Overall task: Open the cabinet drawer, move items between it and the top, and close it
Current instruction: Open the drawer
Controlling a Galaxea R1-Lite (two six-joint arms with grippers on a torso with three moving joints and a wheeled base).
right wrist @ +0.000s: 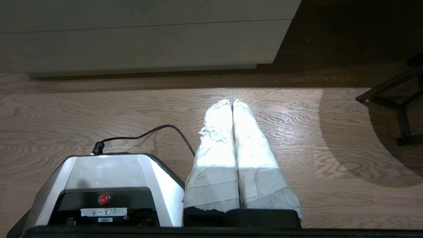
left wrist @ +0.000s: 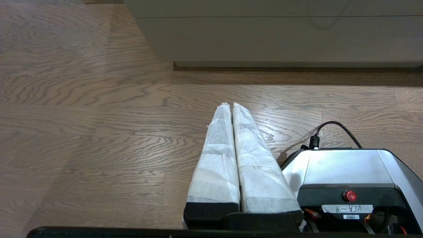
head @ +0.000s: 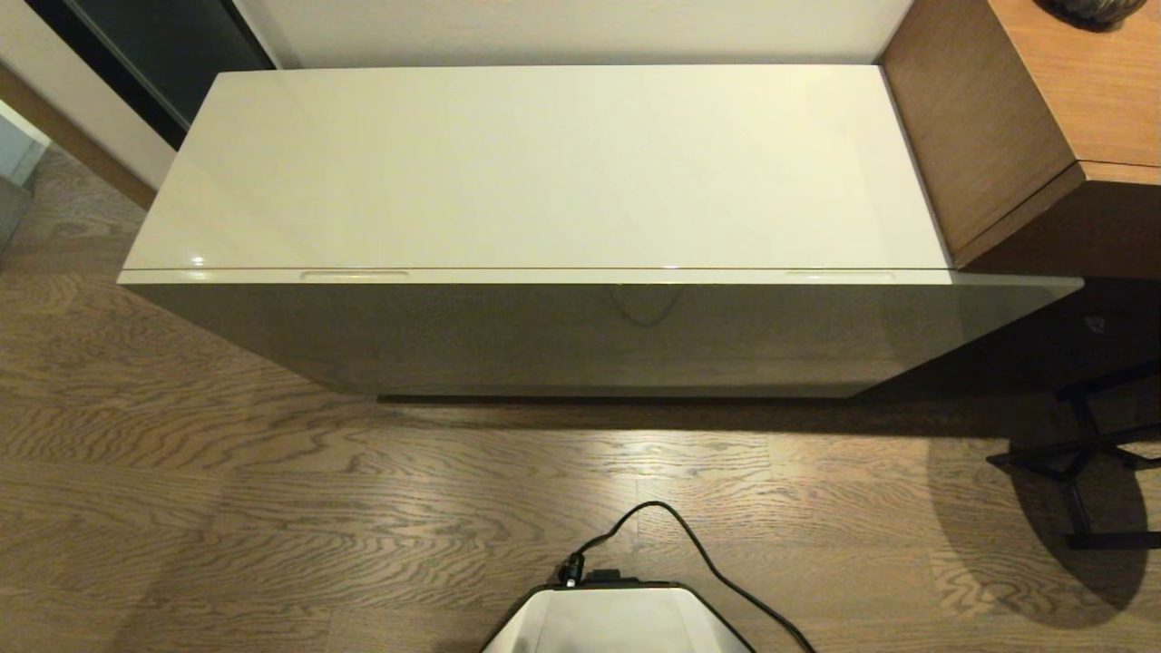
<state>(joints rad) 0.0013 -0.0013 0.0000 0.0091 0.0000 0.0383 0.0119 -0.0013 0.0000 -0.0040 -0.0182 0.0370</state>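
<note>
The glossy cream-white top (head: 544, 163) of the cabinet fills the middle of the head view and is bare. Below its front edge the wide beige-grey drawer (head: 580, 276) sits pushed in flush, with two narrow oval slots (head: 354, 274) along its rim. No white packet shows in any view. Both arms hang low beside the base, out of the head view. My left gripper (left wrist: 230, 105) is shut, its white-wrapped fingers pressed together over the floor. My right gripper (right wrist: 232, 102) is shut the same way, holding nothing. The cabinet front (left wrist: 281, 36) stands ahead of both.
A brown wooden unit (head: 1034, 127) butts against the cabinet's right end. A black metal stand (head: 1079, 453) sits on the wood floor at the right. My base (head: 617, 621) with its black cable (head: 689, 544) is near the bottom edge.
</note>
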